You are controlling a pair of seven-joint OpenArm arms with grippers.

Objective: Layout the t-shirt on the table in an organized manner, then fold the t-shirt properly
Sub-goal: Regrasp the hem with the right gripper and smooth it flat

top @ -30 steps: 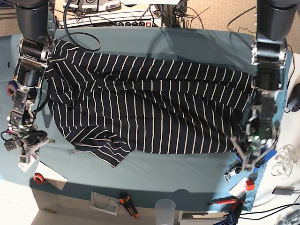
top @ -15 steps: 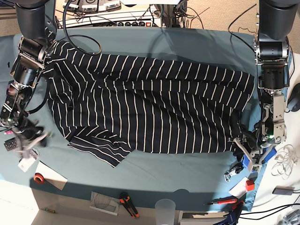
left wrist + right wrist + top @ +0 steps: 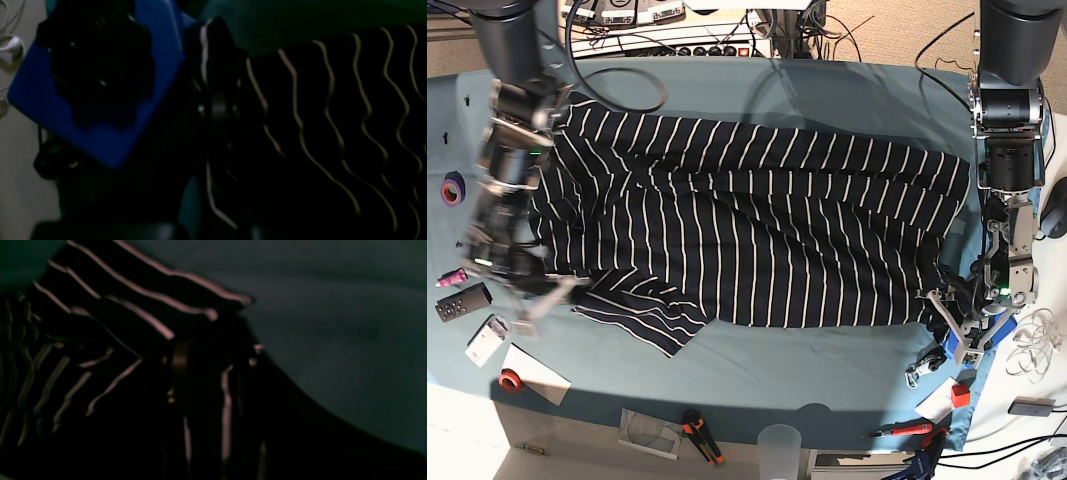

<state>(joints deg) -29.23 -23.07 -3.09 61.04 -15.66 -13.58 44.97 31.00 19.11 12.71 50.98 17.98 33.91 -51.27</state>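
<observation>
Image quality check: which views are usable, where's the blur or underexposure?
Base: bright, sharp on the t-shirt, but the right gripper is motion-smeared. Left wrist: badly underexposed, stripes barely lit. Right wrist: dark, soft focus, the table a grey wash.

Base view: overhead, looking straight down on the whole worktop [image 3: 827,90] and both arms. Wrist views: each close behind its gripper, facing forward along it, dim and near the striped t-shirt [image 3: 747,230], which all three views share.
</observation>
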